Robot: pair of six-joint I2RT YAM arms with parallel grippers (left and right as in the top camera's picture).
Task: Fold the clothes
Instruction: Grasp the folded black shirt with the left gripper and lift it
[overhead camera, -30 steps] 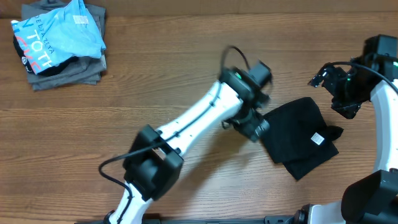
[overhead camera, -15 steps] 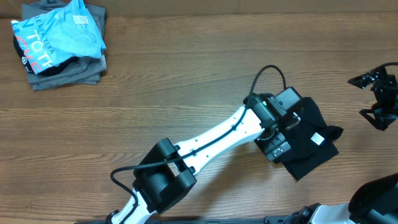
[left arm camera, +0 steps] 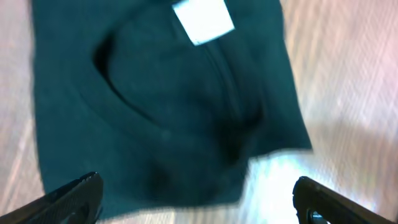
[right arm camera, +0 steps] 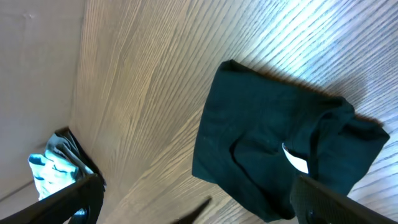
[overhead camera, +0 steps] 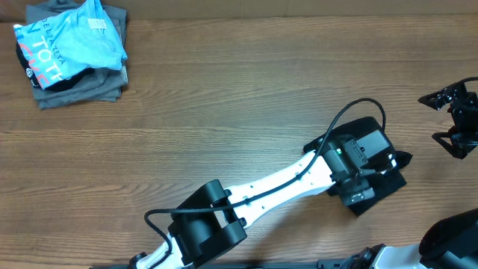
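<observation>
**Risk.** The left gripper (left arm camera: 198, 200) hangs directly above the black T-shirt (left arm camera: 168, 124). Its jaws are spread as wide as they go and hold nothing. The likeliest fault from here is a bad pinch. The cloth lies in several soft layers, so jaws closing on it may catch too many layers, or only the top one. Either would pull the packet open or drag it across the wooden table (overhead camera: 224, 112) instead of turning a clean fold. The left arm also hides most of the garment from above, and the left wrist view is blurred, so an edge is hard to pick out. The right gripper (overhead camera: 432, 118), at the right edge of the overhead frame, is equally wide open and empty. It stands well apart from the shirt and so cannot pin the cloth down at this moment.

**The garment.** The T-shirt lies at lower right in the overhead frame, as a compact, roughly rectangular packet. The neck opening faces up, with the white tag (left arm camera: 203, 22) showing. The right wrist view shows rumpled ridges across the packet and a loose flap sticking out at one side, so the fold looks untidy. A light blue shirt (overhead camera: 71, 41) rests on folded grey garments (overhead camera: 82, 88) at upper left, far from both arms.
</observation>
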